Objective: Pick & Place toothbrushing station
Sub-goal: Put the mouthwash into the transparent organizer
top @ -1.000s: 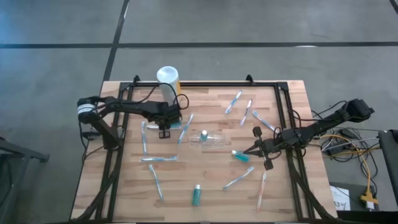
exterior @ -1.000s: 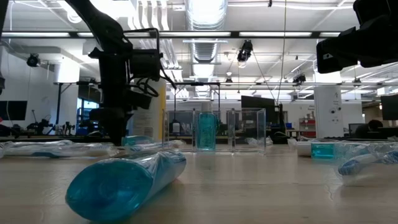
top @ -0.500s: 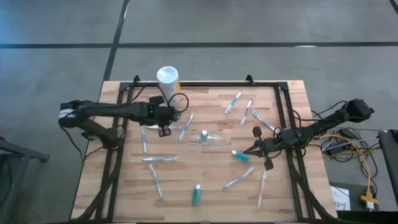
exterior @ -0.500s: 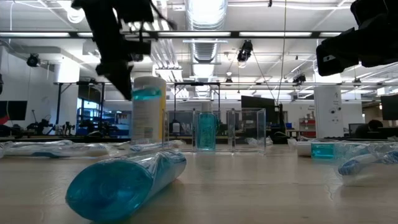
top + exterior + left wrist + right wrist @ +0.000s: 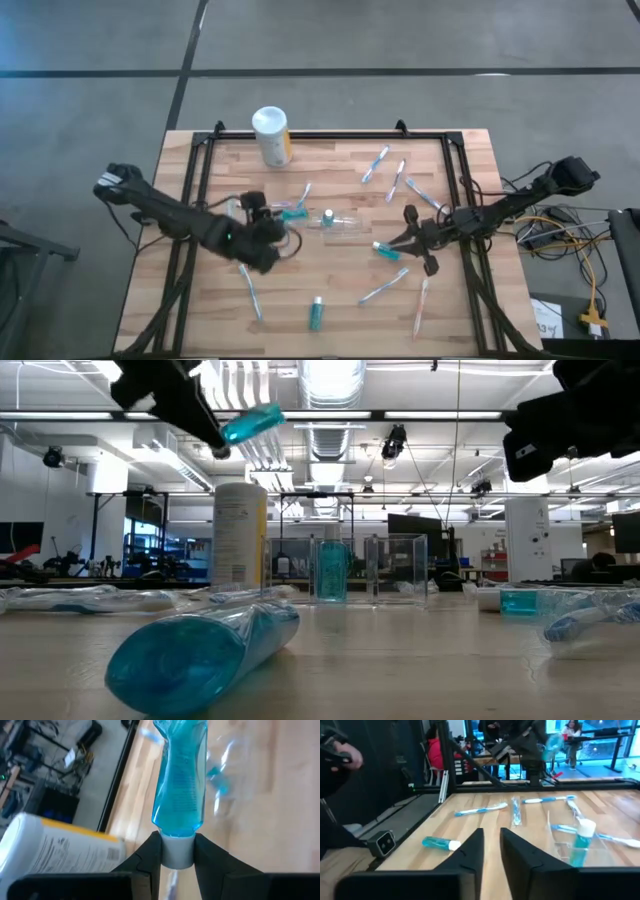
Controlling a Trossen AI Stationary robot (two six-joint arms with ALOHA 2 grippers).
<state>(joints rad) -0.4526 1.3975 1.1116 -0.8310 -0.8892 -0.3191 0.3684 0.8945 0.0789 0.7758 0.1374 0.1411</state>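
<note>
Lifting a teal tube above the wooden table

Holding a small teal tube (image 5: 180, 785) by its white cap, the left gripper (image 5: 177, 851) hangs in the air over the table (image 5: 470, 160). Its two dark fingers (image 5: 150, 857) press on either side of the cap, and the tube's blue body points away from the wrist. In the low view the same tube (image 5: 252, 422) is well clear of the tabletop, higher than the white canister with a yellow label (image 5: 271, 136). From overhead, the left gripper (image 5: 272, 228) sits just beside the clear plastic cup (image 5: 342, 226), on the side away from the right arm.

The cup stands upright near the middle of the table, with another teal tube (image 5: 327, 217) inside it. The canister stands upright at the table's far edge, well apart from the cup.

The right gripper (image 5: 408, 240) is high over the table on the cup's other side, holding nothing. Its fingers (image 5: 470, 855) stand slightly apart with a narrow gap between them. A third teal tube (image 5: 386, 251) lies below it on the wood.

A fourth teal tube (image 5: 316, 313) lies near the table's front edge. Thin white and light-blue toothbrushes (image 5: 376, 164) are scattered flat all around the cup, some beyond it and some nearer the front.
</note>
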